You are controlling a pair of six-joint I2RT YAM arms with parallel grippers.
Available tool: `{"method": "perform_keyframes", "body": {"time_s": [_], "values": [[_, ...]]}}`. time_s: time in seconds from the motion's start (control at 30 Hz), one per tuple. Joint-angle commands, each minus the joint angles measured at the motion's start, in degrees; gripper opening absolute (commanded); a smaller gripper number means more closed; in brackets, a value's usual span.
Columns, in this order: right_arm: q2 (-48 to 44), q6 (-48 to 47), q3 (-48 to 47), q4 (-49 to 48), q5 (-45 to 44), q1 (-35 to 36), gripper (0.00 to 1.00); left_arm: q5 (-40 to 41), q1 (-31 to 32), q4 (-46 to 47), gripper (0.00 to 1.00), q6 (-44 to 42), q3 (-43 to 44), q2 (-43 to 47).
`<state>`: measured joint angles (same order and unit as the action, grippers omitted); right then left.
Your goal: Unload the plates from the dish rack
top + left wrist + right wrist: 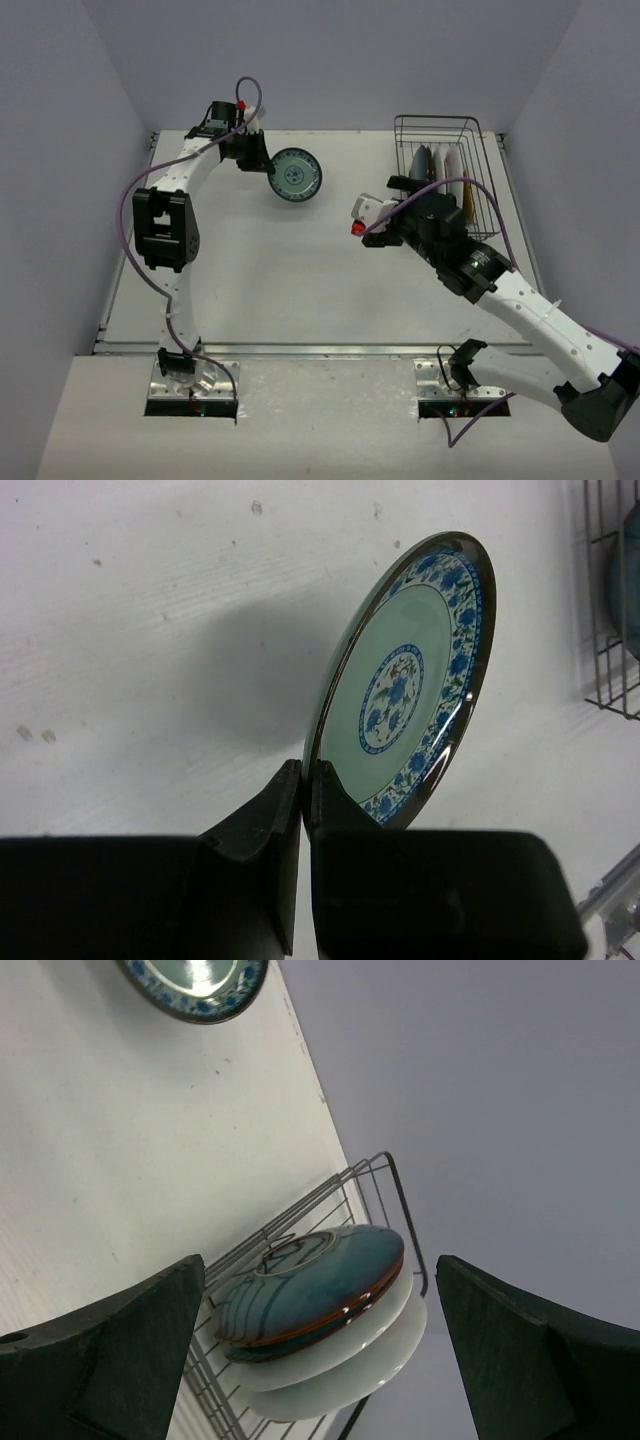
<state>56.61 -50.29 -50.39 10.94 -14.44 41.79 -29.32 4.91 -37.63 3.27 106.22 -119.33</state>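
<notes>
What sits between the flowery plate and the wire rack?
Nothing: only bare white table separates the flowery plate from the wire rack, shown most clearly in the left wrist view.

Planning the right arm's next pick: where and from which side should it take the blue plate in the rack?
Probably its upper rim, from above, one finger on each face. The blue plate stands on edge at the end of the row, pale plates close behind it, and the rack walls in its lower part. The open right pincer faces it.
</notes>
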Motion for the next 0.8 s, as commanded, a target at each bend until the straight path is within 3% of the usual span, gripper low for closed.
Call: {"method": "perform_keyframes", "body": {"time_s": [0.0,0.3,0.77], "values": [[1.57,21.46,-6.92,10.8,5.45,-6.16,0.99,-1.26,0.74,-0.11,0.0,0.52,11.12,-8.88],[3.63,38.35,-12.32,20.95,13.94,-15.45,0.99,-4.1,-1.31,4.02,0.0,5.57,21.9,-22.09],[7.41,54.92,-19.1,25.79,20.92,-23.27,0.99,-3.43,-0.96,8.51,0.01,7.57,21.37,-27.86]]}}
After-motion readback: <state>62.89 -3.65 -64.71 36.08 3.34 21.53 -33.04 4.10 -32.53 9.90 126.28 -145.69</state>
